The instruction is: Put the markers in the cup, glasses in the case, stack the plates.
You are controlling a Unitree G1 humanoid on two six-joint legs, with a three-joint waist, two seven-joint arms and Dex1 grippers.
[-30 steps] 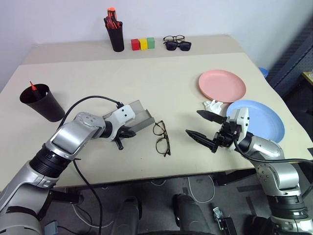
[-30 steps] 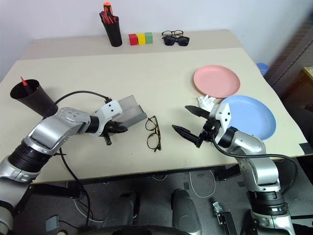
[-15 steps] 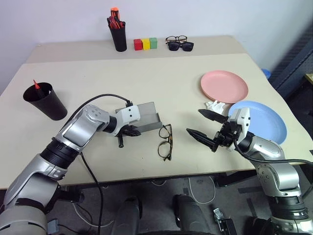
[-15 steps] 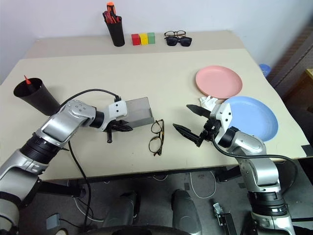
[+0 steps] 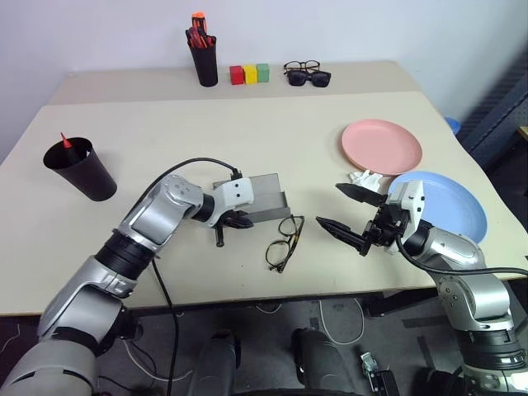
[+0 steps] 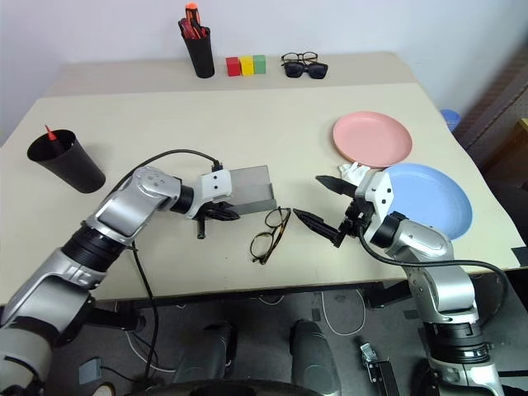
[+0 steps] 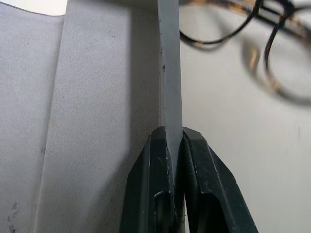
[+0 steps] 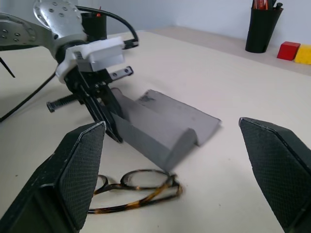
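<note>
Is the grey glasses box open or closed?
Open. The case lies spread with its lid folded back, its hollow inside showing, and the left gripper pinches one thin wall. The glasses lie outside it.

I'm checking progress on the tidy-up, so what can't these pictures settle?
- Black cup: head views show one red tip; its inside is hidden by the rim.
- Left wrist view: glasses blurred, cut by the edge.
- White object beside the blue plate: too small to identify.

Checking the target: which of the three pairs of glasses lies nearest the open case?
The clear-lensed tortoiseshell glasses, lying right beside the grey case. The dark-framed pair and the sunglasses sit at the table's far edge.
</note>
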